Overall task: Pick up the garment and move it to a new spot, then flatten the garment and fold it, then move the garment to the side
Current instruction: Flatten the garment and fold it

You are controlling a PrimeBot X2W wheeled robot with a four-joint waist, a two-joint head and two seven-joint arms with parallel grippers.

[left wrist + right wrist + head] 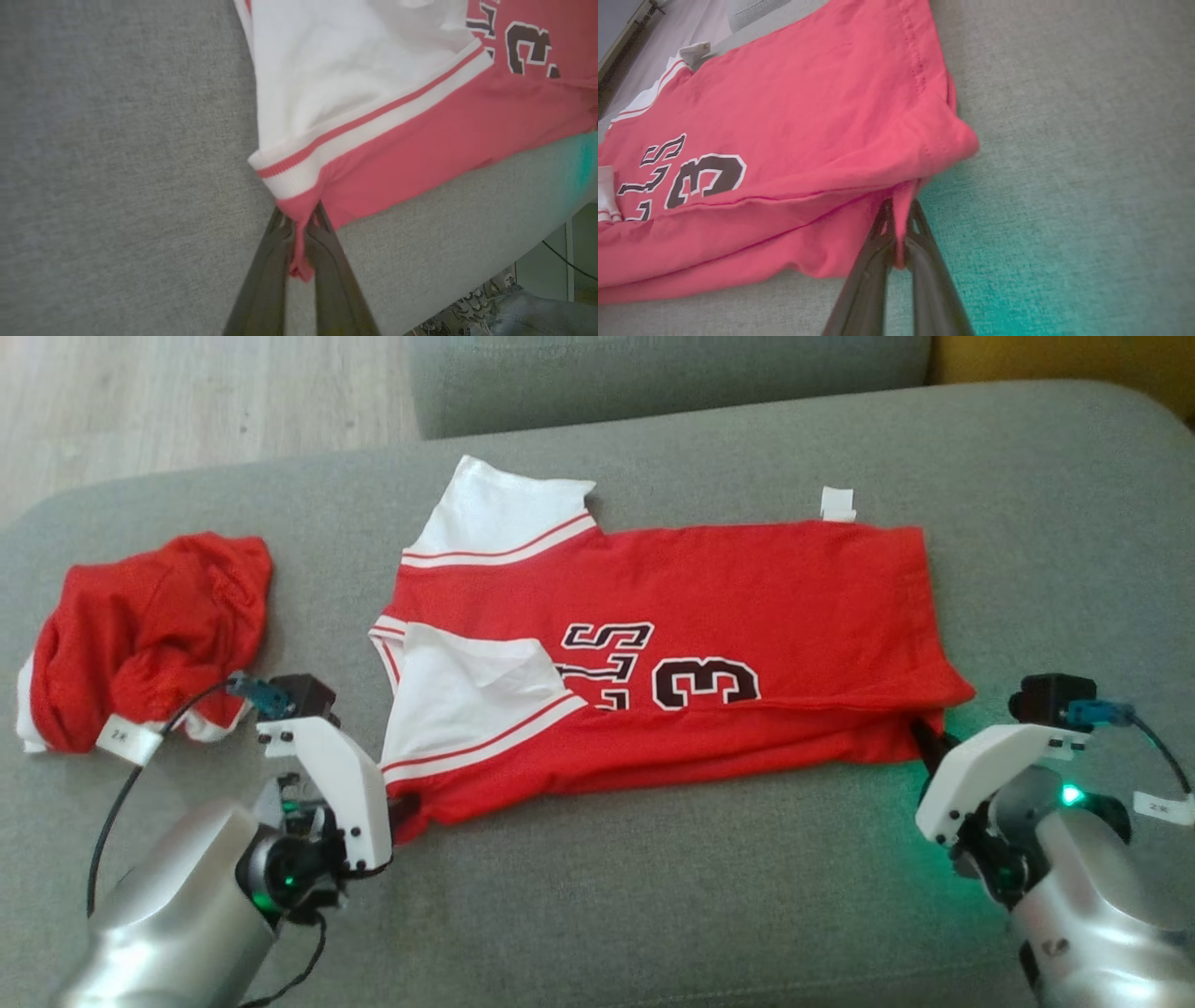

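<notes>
I am working on a grey couch (pixel 653 905), and my jersey (pixel 728 607) lies spread across the middle of its seat. Off to my left a second red bundle (pixel 140 635) sits crumpled on the same seat, apart from the jersey and just beyond my left wrist; its white edge shows underneath. A paper label (pixel 129 739) on my left cable hangs in front of that bundle. Beyond the seat are the back cushion (pixel 653 373) and a strip of wood floor (pixel 187 401). Nothing lies on the jersey or between my two claws along its near edge. The jersey's long axis runs side to side across my head view: the white sleeves (pixel 467 695) and the shoulder end point to my left, the straight hem to my right. The black 3 (pixel 705 683) and the letters beside it lie turned on their side. A small white tag (pixel 837 504) sticks out from the far edge. My left claw (pixel 300 219) is closed on the near left corner, with a twist of red cloth squeezed between the fingers just below the striped sleeve cuff. My right claw (pixel 901 207) is closed on the near right corner, pinching red cloth under the bulging top layer at the hem. Both corners sit low, close to the cushion.
</notes>
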